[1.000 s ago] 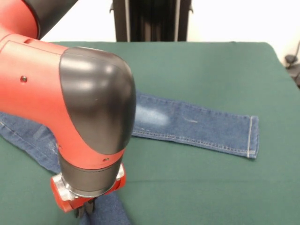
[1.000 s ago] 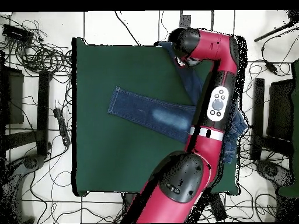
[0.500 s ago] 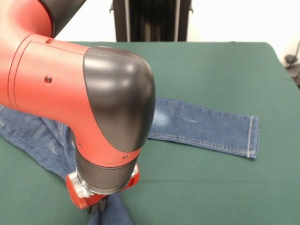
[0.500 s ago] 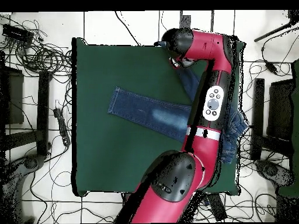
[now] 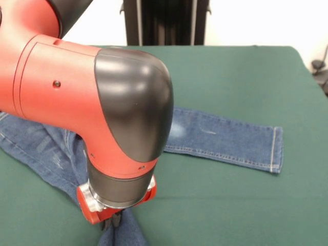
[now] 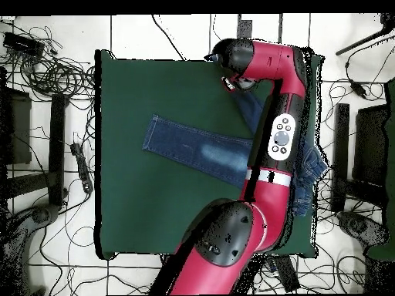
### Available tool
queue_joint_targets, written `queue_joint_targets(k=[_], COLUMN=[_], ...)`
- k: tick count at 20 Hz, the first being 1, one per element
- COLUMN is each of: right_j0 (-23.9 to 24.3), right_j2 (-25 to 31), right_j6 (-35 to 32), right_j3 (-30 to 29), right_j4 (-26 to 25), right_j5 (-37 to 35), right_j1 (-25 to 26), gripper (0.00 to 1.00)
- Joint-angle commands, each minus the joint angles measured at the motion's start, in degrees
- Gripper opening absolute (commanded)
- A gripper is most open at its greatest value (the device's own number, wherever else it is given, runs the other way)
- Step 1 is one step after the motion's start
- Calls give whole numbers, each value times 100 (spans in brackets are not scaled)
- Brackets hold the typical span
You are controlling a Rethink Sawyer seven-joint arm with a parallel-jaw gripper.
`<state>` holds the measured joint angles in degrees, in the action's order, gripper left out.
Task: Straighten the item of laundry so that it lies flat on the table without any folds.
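Note:
The item of laundry (image 5: 225,138) is a small pair of blue jeans on the dark green table (image 5: 230,77). One leg lies flat and straight, its hemmed cuff pointing right in the front view. The other leg runs under my arm toward the near edge, bunched and creased. My gripper (image 5: 114,222) stands on this leg near its end, its dark fingertips pinched together in the denim. From overhead the flat leg (image 6: 193,146) crosses the table (image 6: 139,208), and the gripper (image 6: 229,83) sits by the top edge. The waist hangs at the table's right side.
My red and black arm (image 5: 102,113) fills the left half of the front view and hides much of the jeans. Overhead, cables (image 6: 46,69) and dark stands (image 6: 58,146) surround the table on the floor.
My gripper has moved to the right in the front view, and the pinched leg has moved with it. The flat leg has stayed where it was.

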<state>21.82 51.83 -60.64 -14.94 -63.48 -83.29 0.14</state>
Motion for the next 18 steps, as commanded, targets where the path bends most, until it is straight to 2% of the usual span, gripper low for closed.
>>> queue_joint_targets(k=[1,18], right_j0=[-376,-582], right_j2=[-343,-835], right_j6=[-1907,-2198], right_j3=[-582,-499], right_j4=[304,689], right_j5=[-228,-139], right_j1=[44,66], gripper=[0,0])
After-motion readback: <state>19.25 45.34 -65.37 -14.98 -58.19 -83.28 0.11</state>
